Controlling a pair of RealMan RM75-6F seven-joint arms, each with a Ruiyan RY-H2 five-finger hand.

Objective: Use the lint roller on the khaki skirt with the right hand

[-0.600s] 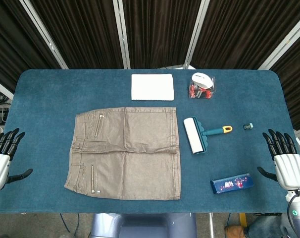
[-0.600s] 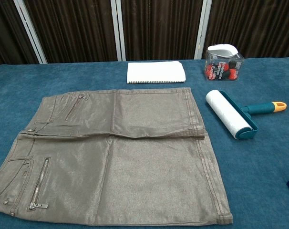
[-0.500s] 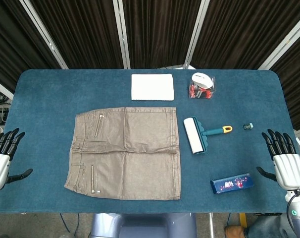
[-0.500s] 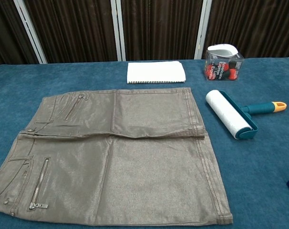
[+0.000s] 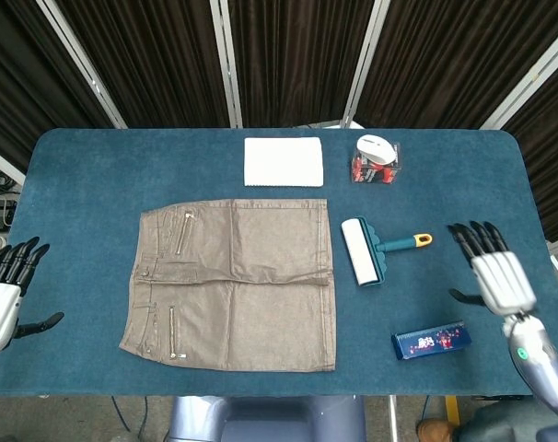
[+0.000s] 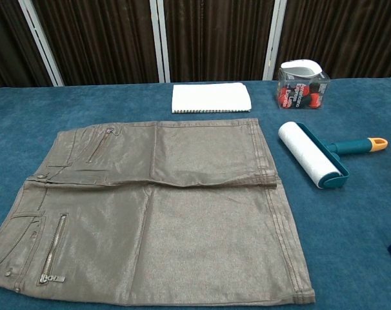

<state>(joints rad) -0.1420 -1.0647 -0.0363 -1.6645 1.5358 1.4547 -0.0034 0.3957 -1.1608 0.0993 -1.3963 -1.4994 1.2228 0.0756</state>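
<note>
The khaki skirt (image 5: 233,282) (image 6: 153,206) lies flat on the blue table, waistband to the left. To its right rests the lint roller (image 5: 364,250) (image 6: 313,155), a white roll in a teal frame with a yellow-tipped handle pointing right. My right hand (image 5: 493,272) hovers open over the table's right side, fingers spread, a short way right of the roller's handle and not touching it. At the left table edge my left hand (image 5: 5,287) is open and holds nothing. Neither hand shows in the chest view.
A white spiral notebook lies behind the skirt. A clear box with a white lid (image 5: 376,160) (image 6: 302,84) stands at the back right. A small blue box (image 5: 431,340) sits front right, close to my right hand.
My right hand has moved left and inward from the table's right edge toward the roller's handle, now covering the small dark object there. The left hand has stayed put.
</note>
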